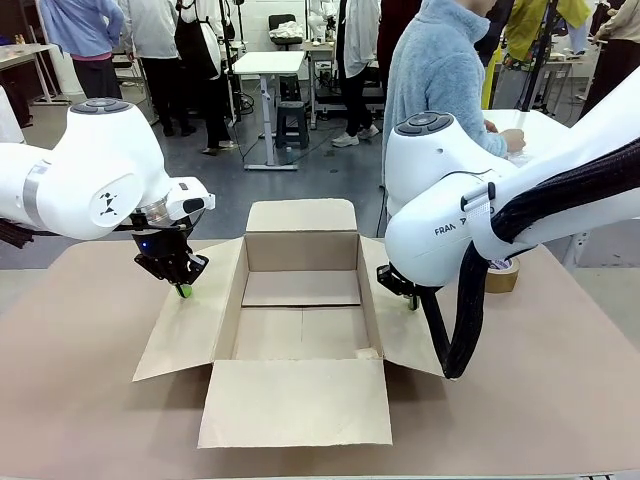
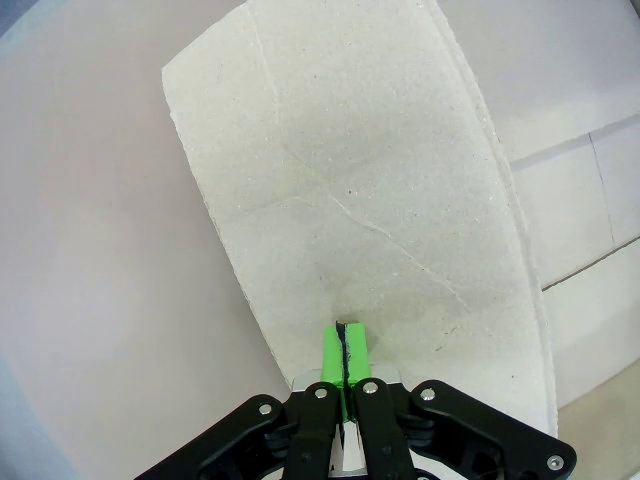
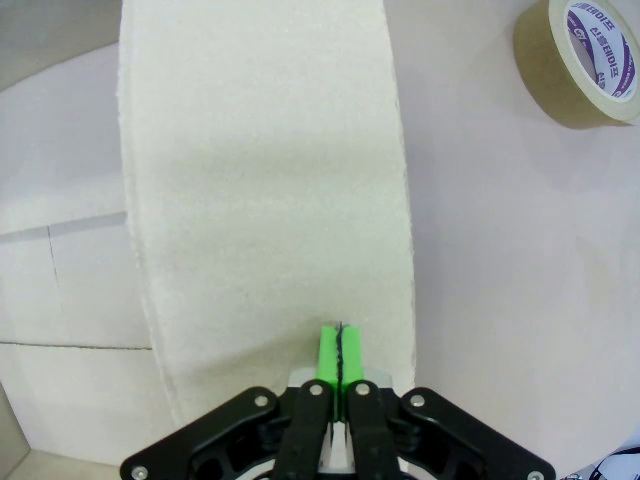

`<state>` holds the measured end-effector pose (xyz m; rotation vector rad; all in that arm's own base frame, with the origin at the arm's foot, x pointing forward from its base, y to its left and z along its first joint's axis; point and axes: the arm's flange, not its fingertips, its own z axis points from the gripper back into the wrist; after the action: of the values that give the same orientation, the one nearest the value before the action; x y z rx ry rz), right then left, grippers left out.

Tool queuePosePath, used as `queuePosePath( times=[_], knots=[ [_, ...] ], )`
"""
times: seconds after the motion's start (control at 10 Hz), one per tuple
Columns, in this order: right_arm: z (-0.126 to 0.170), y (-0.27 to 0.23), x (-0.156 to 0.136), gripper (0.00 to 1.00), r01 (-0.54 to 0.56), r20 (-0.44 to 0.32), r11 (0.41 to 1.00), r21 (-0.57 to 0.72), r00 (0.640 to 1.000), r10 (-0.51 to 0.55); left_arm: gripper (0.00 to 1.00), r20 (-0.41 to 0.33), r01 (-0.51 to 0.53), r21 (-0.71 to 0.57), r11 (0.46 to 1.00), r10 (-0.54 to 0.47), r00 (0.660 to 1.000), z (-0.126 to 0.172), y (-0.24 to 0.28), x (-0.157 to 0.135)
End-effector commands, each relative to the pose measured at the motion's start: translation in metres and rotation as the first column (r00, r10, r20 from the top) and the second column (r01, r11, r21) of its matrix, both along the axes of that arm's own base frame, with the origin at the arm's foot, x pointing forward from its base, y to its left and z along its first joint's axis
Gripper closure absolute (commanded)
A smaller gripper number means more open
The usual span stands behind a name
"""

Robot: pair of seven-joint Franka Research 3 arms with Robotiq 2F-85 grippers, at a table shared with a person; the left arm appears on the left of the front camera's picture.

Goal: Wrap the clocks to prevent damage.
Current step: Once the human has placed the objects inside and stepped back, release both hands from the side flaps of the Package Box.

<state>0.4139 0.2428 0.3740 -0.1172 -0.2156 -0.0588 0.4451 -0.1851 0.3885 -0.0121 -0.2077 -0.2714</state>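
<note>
Left gripper (image 1: pixel 184 290) clenched empty, tips on 9 o'clock flap (image 1: pixel 195 335) of cardboard box (image 1: pixel 300 250); we log right gripper (image 3: pixel 341 345) likewise clenched on 3 o'clock flap (image 3: pixel 270 180), tape roll (image 3: pixel 585 55) beyond.

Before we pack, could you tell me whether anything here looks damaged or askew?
Only slightly: the left side flap of the cardboard box carries a thin crease diagonally across it, ahead of the shut left gripper. Nothing else stands out.

The white right robot arm (image 1: pixel 447 229) is showing black letters "FRAN"; the brown tape roll (image 3: pixel 540 60) is bearing purple print too blurred to read.
</note>
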Motion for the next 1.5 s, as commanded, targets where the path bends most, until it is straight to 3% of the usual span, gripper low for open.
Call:
queuePosePath(
  times=[0.0, 1.4],
  knots=[
    [-0.0022, 0.0001, -0.0005, 0.99, 0.005, -0.006, 1.000, -0.002, 1.000, -0.005, 0.99, 0.005, 0.000, 0.000, 1.000, 0.000, 1.000, 0.0024, 0.0007, -0.0010],
    [-0.0022, 0.0001, -0.0005, 0.99, 0.005, -0.006, 1.000, -0.002, 1.000, -0.005, 0.99, 0.005, 0.000, 0.000, 1.000, 0.000, 1.000, 0.0024, 0.0007, -0.0010]
  ],
)
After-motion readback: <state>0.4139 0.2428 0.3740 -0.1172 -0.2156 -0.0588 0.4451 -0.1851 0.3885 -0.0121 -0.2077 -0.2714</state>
